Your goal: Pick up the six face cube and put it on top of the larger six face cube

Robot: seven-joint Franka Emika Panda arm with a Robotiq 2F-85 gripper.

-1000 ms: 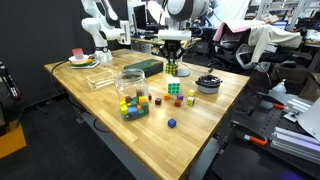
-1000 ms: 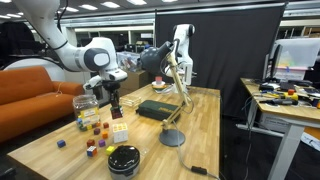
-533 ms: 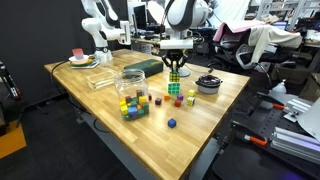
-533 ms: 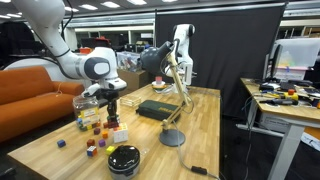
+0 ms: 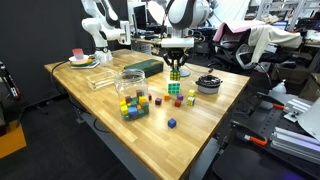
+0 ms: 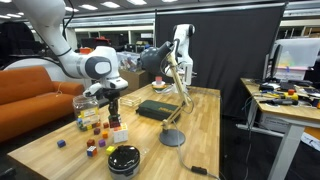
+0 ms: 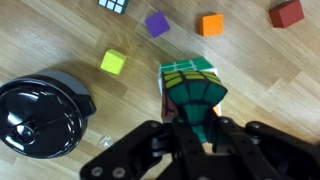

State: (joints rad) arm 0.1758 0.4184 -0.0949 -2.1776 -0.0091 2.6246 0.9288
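Observation:
My gripper (image 5: 176,69) is shut on the six face cube (image 7: 190,85), a dark-gridded puzzle cube that shows green and yellow-green tiles between my fingers (image 7: 192,122) in the wrist view. I hold it directly over the larger six face cube (image 5: 175,89), which stands on the table. In an exterior view that larger cube (image 6: 118,131) shows white and red tiles below my gripper (image 6: 112,114). In the wrist view its green side shows beside the held cube. I cannot tell whether the two cubes touch.
A black round bowl (image 5: 208,83) (image 7: 40,105) stands close by, with a tiny yellow-green cube (image 5: 191,98) (image 7: 113,62) between it and the stack. Several loose coloured blocks (image 5: 135,105), a clear jar (image 5: 130,80), a dark green box (image 6: 155,109) and a desk lamp (image 6: 172,136) stand around.
My gripper has come down a little with the cube towards the larger cube. It has kept moving slowly over the last half second.

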